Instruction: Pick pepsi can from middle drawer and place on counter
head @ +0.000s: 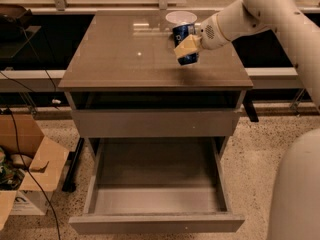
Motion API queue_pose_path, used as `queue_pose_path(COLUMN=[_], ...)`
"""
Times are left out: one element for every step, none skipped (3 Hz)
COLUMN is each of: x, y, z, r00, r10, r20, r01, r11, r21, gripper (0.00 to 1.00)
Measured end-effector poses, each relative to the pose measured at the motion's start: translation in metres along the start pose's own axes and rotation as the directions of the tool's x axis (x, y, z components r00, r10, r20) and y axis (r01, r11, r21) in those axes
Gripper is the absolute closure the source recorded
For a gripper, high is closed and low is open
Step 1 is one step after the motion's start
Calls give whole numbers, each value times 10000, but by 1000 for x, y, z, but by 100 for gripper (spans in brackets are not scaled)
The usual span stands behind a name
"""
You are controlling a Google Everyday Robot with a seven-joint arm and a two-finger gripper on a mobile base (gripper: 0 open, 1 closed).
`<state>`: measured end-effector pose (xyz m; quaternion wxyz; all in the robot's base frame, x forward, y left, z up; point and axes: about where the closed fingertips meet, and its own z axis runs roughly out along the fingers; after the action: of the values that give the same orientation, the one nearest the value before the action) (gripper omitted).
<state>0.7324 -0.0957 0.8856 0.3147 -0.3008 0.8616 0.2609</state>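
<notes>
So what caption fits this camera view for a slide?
Robot's tool releases the pepsi can on the counter by the white bowl; middle drawer open and empty.
</notes>
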Motion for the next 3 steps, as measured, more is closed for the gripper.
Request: queue_pose_path(x=[-4, -4, -5], y=[-7, -8, -9], z=[31, 58, 59], r00=[9993, 9963, 9964], r10=[244, 646, 648], r20=[-291, -570, -550], r01=[-255, -694, -694], r11=[9990, 9940, 9939], r21=[-358, -850, -861], gripper=[52, 28, 5])
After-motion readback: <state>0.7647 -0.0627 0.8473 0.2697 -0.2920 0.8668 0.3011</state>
